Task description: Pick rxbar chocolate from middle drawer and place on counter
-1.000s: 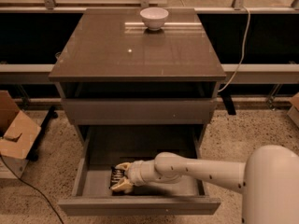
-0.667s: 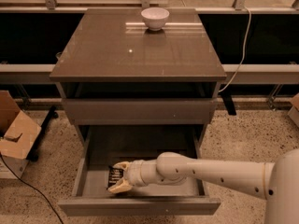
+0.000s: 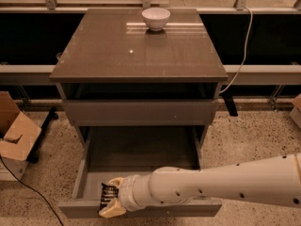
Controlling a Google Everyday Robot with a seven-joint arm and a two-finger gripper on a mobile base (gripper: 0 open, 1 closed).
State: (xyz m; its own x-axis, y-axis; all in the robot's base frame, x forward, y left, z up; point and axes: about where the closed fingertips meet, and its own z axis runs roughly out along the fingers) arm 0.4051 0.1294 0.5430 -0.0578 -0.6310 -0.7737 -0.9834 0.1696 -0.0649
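The middle drawer (image 3: pixel 141 149) is pulled out, with its grey floor showing. My gripper (image 3: pixel 111 199) is at the drawer's front left corner, reaching in from the right. Its cream fingers (image 3: pixel 112 212) are closed around the rxbar chocolate (image 3: pixel 107 192), a small black-wrapped bar with white lettering, held just above the drawer's front wall. The arm hides part of the drawer's front. The glossy grey-brown counter (image 3: pixel 117 51) lies above the drawers.
A white bowl (image 3: pixel 156 18) stands at the back of the counter. A closed drawer front (image 3: pixel 141 111) sits above the open one. A cardboard box (image 3: pixel 16 135) is on the floor at left. A cable (image 3: pixel 241 65) hangs at right.
The gripper has moved left and toward the drawer's front with the bar between its fingers, and it sits a little higher than before.
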